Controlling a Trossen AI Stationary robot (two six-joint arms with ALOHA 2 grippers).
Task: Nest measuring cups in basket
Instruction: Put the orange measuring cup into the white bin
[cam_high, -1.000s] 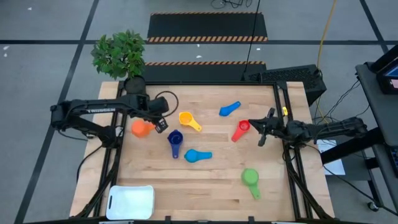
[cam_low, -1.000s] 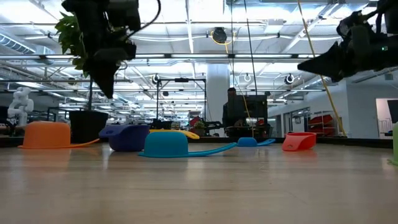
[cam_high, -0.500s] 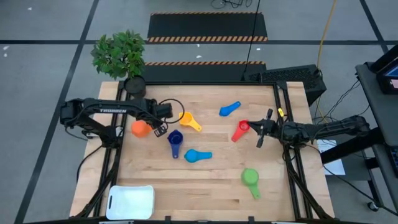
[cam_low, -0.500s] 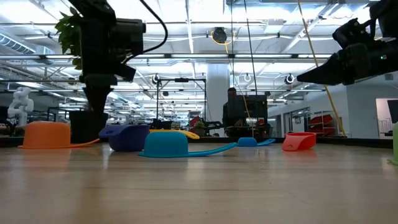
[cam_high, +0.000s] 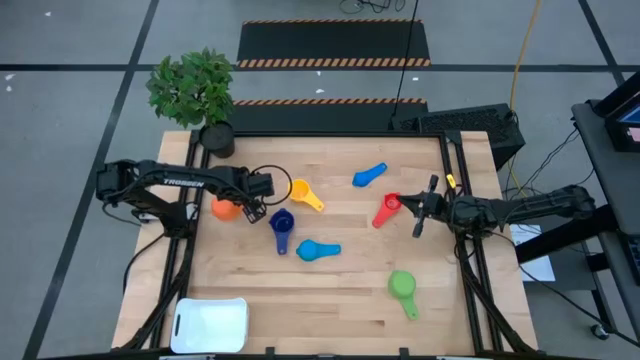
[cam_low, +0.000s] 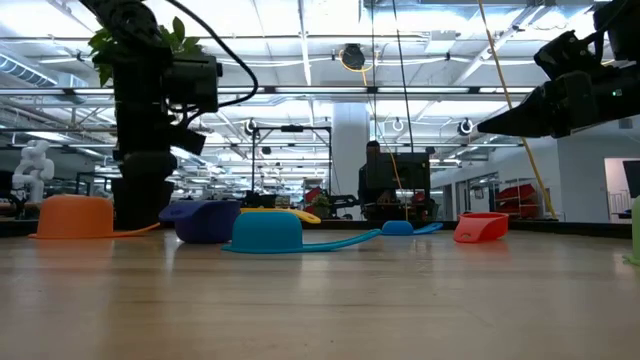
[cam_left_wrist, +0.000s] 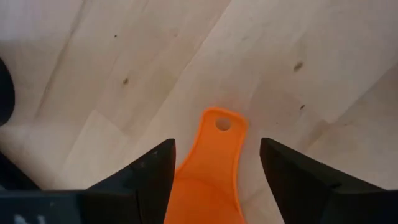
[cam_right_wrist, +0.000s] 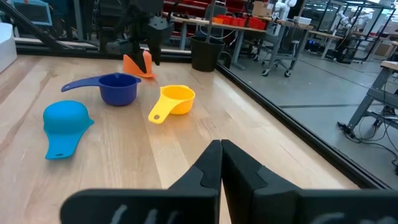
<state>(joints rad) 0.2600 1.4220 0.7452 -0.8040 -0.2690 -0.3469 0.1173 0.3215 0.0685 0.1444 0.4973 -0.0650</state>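
On the pale wood-plank table (cam_high: 340, 290), grain and small knots visible, seven plastic measuring cups lie scattered, each a round bowl with a short flat handle. Orange cup (cam_high: 226, 208) sits bowl-down near the left edge; its flat handle, rounded tip with a punched hole, lies between the left gripper's (cam_high: 252, 203) two dark fingers (cam_left_wrist: 146, 177) in the left wrist view. Jaws spread wide, one either side of the handle, clear gap on both sides, so nothing gripped. Gripper points down, low over the cup.

Dark blue cup (cam_high: 282, 225) bowl-up just right of the orange one; yellow cup (cam_high: 303, 192) bowl-up beyond it. Light blue cup (cam_high: 316, 250) bowl-down near table centre. Second blue cup (cam_high: 368, 176) toward the far edge, red cup (cam_high: 387, 207) bowl-up beside it. Green cup (cam_high: 403, 288) near right front.

Basket (cam_high: 211, 324): shallow white glossy tray, rounded corners, at the front left corner, well apart from all cups, no cups in it.

Right gripper (cam_high: 418, 205) hangs above the table just right of the red cup, fingers (cam_right_wrist: 208, 168) pressed together, holding nothing.

Potted plant (cam_high: 197, 92) at the far left corner.
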